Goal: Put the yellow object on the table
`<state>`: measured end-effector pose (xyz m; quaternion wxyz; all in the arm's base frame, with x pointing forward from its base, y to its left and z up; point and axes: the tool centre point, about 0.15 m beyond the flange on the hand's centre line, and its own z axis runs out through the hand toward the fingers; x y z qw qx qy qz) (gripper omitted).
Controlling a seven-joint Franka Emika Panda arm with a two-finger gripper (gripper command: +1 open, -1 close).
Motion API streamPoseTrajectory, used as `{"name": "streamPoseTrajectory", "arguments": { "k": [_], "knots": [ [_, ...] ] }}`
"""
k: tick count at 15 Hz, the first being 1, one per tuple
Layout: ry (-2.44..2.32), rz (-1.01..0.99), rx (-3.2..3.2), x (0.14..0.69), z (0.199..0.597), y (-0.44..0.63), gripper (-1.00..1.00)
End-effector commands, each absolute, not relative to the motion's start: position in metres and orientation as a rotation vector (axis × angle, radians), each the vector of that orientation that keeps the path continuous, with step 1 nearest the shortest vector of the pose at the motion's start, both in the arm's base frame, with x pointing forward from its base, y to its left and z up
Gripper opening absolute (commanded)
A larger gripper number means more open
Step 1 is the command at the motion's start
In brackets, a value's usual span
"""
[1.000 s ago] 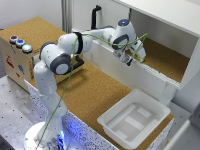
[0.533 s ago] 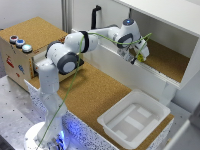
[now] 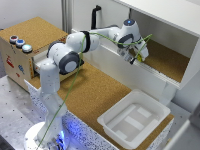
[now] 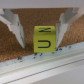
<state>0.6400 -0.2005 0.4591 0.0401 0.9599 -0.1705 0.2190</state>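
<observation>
The yellow object [image 4: 44,39], a small yellow cube with dark marks, sits on the cork floor of the white cabinet compartment, close to its white front lip. In the exterior view the yellow object [image 3: 140,58] shows as a small yellow spot at the fingertips. My gripper [image 4: 42,45] straddles it, open. One finger [image 4: 18,29] stands a little apart from the cube and the other nearly touches it. In the exterior view my gripper [image 3: 136,56] reaches over the compartment's front edge. The table [image 3: 95,92], a brown cork top, lies below and in front of the cabinet.
The white cabinet compartment [image 3: 167,62] has a raised front lip [image 3: 150,75] and a roof above the arm. A white plastic tub [image 3: 132,117] stands on the table at the exterior view's lower right. A cork-topped box with coloured buttons [image 3: 20,44] stands at the left.
The arm has moved only a little and the gripper is down near the compartment floor at the yellow cube.
</observation>
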Motion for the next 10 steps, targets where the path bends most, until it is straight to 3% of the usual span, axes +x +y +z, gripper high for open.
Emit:
{"name": "streamPoseTrajectory", "arguments": {
  "k": [1, 5, 10],
  "knots": [
    [-0.555, 0.618, 2.950, 0.631, 0.466, -0.208, -1.00],
    [-0.427, 0.730, 2.960, 0.593, 0.482, -0.182, -1.00],
    [-0.339, 0.682, 3.042, 0.515, 0.462, -0.144, -1.00]
  ]
}}
